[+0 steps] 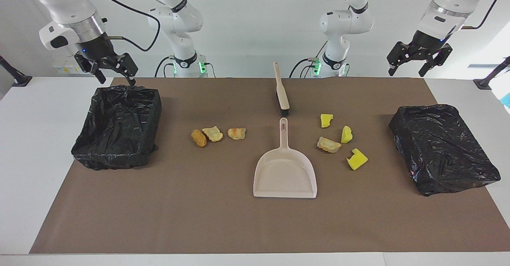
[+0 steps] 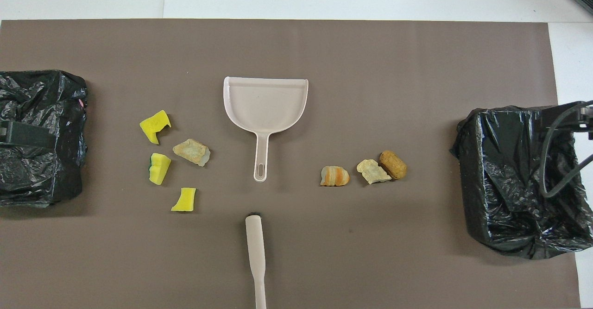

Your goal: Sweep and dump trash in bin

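Your right gripper [image 1: 112, 71] hangs with its fingers spread wide and empty over the bin [image 1: 119, 128] at the right arm's end of the table. Your left gripper [image 1: 418, 60] hangs just as wide and empty in the air near a second bin [image 1: 442, 148] at the left arm's end; both arms wait. Between the bins, on the brown mat [image 1: 199, 218], the brush [image 1: 280, 88] lies nearest the robots, and just farther out lies the dustpan [image 1: 285, 170], its handle pointing back toward the brush. The trash sits in two loose groups either side of the pan's handle: three yellow lumps [image 1: 346, 134] and one tan piece [image 1: 329, 144] toward the left arm's end, and three tan, orange and brown pieces [image 1: 215, 134] toward the right arm's end. None is in a bin or in the pan. The lumps look light and soft, like foam or bread, so they will likely roll or skid under bristles rather than resist. Take the brush by its long bare handle, and the pan by its slim handle, which should be stiff enough to grip firmly.
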`<state>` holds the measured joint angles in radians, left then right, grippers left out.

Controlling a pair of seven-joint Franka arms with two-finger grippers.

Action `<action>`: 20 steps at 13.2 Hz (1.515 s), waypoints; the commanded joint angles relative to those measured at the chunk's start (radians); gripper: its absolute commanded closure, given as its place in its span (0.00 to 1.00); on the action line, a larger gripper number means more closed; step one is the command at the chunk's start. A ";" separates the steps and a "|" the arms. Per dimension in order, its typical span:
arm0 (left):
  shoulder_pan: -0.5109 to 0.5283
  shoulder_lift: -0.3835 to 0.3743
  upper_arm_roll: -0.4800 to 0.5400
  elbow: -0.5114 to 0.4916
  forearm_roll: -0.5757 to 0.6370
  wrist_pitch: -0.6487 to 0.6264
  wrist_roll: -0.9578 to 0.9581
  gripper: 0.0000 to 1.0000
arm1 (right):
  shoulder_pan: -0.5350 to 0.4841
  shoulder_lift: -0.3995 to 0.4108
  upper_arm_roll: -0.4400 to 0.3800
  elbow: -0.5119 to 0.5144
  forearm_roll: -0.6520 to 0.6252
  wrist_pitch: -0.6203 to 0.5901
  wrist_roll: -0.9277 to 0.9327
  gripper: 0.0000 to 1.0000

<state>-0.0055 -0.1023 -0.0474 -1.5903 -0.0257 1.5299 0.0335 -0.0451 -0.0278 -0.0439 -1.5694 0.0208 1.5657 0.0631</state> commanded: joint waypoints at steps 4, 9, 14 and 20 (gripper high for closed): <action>-0.010 -0.019 0.008 -0.020 -0.008 0.007 -0.007 0.00 | -0.002 -0.024 0.001 -0.015 0.016 -0.044 0.012 0.00; -0.011 -0.022 0.004 -0.040 -0.008 0.001 -0.010 0.00 | 0.005 -0.024 0.012 -0.015 0.022 -0.036 0.006 0.00; -0.132 -0.152 -0.011 -0.294 -0.055 0.044 -0.196 0.00 | 0.005 -0.023 0.013 -0.015 0.024 -0.036 0.006 0.00; -0.496 -0.263 -0.012 -0.614 -0.091 0.209 -0.578 0.00 | 0.005 -0.024 0.013 -0.015 0.024 -0.036 0.006 0.00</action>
<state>-0.4162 -0.3053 -0.0812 -2.0696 -0.1045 1.6523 -0.4826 -0.0345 -0.0323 -0.0335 -1.5694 0.0209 1.5388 0.0631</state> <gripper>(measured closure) 0.000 0.000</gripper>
